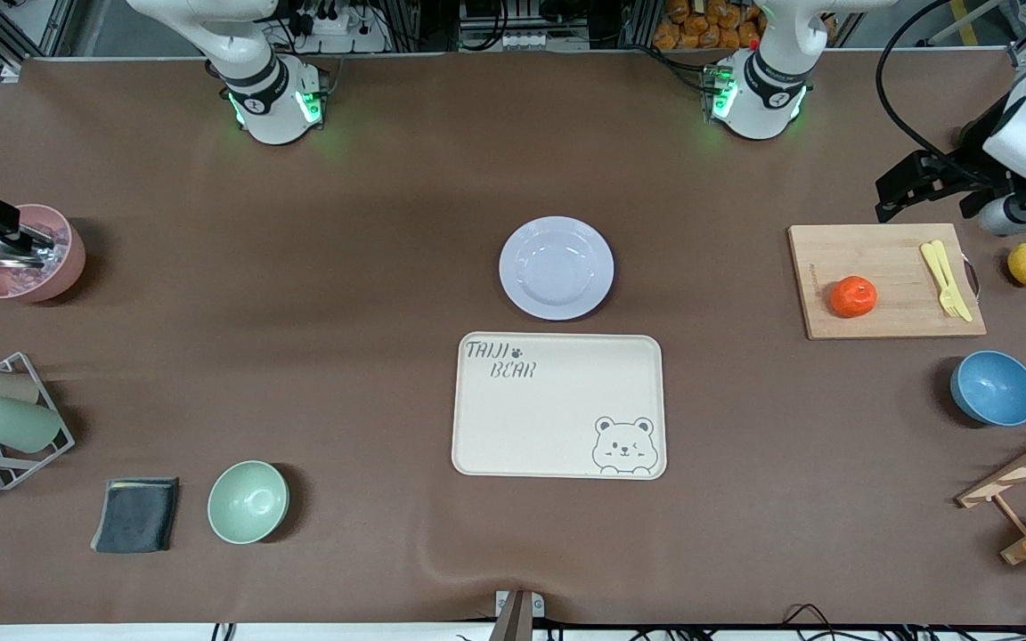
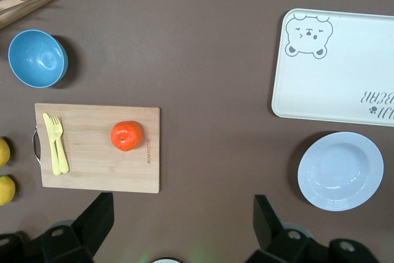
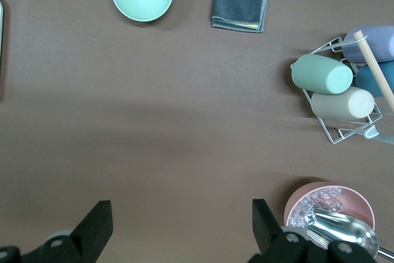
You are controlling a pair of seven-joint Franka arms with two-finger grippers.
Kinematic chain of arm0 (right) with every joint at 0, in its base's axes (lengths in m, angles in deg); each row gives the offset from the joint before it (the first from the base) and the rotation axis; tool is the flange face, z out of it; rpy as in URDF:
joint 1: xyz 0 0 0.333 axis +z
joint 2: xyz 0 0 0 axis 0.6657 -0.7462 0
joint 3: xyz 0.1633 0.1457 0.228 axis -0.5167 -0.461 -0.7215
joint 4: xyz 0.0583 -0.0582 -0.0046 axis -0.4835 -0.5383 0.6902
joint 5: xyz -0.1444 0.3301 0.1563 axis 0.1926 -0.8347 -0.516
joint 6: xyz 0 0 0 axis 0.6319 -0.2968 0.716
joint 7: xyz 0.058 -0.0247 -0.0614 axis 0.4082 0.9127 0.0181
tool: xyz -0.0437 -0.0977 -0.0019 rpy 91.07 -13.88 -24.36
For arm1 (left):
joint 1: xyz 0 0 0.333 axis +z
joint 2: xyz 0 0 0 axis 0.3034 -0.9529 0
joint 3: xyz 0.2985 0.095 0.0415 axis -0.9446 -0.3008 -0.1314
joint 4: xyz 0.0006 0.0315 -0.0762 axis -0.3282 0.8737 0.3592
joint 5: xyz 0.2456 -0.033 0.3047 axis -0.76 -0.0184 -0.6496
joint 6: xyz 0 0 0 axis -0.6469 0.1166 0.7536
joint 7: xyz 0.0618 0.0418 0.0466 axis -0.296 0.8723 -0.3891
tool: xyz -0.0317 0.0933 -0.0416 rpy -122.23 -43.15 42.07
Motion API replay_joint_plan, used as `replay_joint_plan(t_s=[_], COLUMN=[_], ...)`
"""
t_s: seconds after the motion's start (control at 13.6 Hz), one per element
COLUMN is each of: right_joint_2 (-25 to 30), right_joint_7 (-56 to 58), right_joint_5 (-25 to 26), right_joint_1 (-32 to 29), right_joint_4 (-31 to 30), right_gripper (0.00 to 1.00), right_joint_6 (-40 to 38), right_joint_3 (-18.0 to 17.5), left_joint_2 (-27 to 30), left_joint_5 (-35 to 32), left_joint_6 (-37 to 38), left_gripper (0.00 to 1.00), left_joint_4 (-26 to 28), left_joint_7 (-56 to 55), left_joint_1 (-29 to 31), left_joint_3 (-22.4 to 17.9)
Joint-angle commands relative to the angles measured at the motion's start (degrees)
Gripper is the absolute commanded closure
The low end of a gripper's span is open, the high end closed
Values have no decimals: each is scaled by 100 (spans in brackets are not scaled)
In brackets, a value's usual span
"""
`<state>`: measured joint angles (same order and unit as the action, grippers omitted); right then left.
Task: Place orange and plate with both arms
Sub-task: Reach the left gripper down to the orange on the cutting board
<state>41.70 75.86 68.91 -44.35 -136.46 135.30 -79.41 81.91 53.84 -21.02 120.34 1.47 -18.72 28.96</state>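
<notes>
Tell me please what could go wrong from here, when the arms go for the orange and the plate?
1. The orange is round and lies loose on the cutting board, beside the yellow cutlery; a touch off its centre may roll it away.
2. The plate lies flat on the table near the tray; its low rim gives little hold and may slip.
3. The left hand and the right hand are open and hold nothing.

Small red-orange orange point(image 1: 853, 296) on cutting board point(image 1: 887, 281); pale plate point(image 1: 556, 267) beside tray point(image 1: 558, 406)
</notes>
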Motion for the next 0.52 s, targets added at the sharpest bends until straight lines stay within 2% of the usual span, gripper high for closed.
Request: replay_joint_plan(t_s=[0.0, 0.44], right_joint_2=[81, 64], right_joint_7=[-57, -48], right_joint_5=[79, 79], right_joint_1=[41, 33], right_joint_4=[11, 11], right_gripper=[0, 0], right_joint_6=[-45, -36], right_joint_3=[-13, -4], left_joint_2=[45, -200], left_joint_5=[108, -199], left_joint_6=[64, 99], left_gripper=[0, 0], left_joint_4=[31, 5], left_joint_7=[90, 64], left_joint_1=[-26, -70], left_joint_3=[-8, 89])
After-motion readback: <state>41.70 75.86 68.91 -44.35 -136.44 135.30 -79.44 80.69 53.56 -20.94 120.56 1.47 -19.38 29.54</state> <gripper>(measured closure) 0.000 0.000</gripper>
